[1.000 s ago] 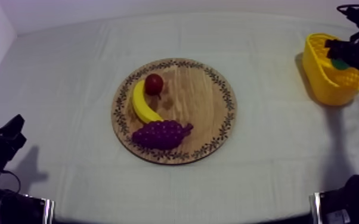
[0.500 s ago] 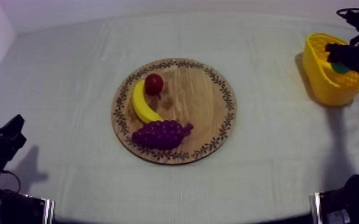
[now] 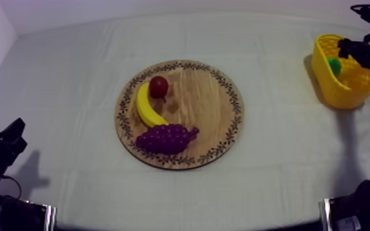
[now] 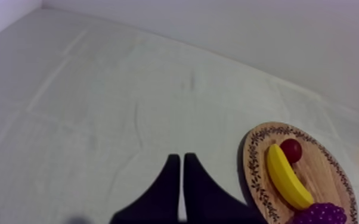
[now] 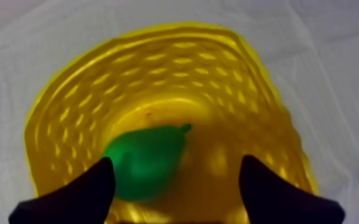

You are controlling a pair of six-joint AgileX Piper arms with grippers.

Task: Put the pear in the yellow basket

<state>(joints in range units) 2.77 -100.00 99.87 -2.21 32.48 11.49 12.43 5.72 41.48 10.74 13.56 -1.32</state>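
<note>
The surface (image 3: 70,92), under a grey-white cloth, carries everything here. The round wooden board (image 3: 206,104) with its patterned rim lies at the middle of it. The yellow basket (image 3: 341,92) stands well apart from the board, off toward the robot's right side and a little farther back than the board.

The right end effector (image 5: 177,162) hangs over the basket, well away from the board. Its two black fingers are spread wide with nothing clamped between them. The left end effector (image 4: 179,158) sits low, well apart from the board on the opposite side. Its fingers lie together as a narrow wedge, closed on nothing.

On the board, the bunch of grapes (image 3: 165,138) lies at the near edge. The banana (image 3: 145,107) curves just beside the grapes, along the board's rim on the left arm's side. The pear (image 5: 146,161) is off the board: it lies inside the basket, green, on its side, below the right arm's spread fingers. The small red fruit (image 3: 158,86) rests on the board against the banana's far end.
</note>
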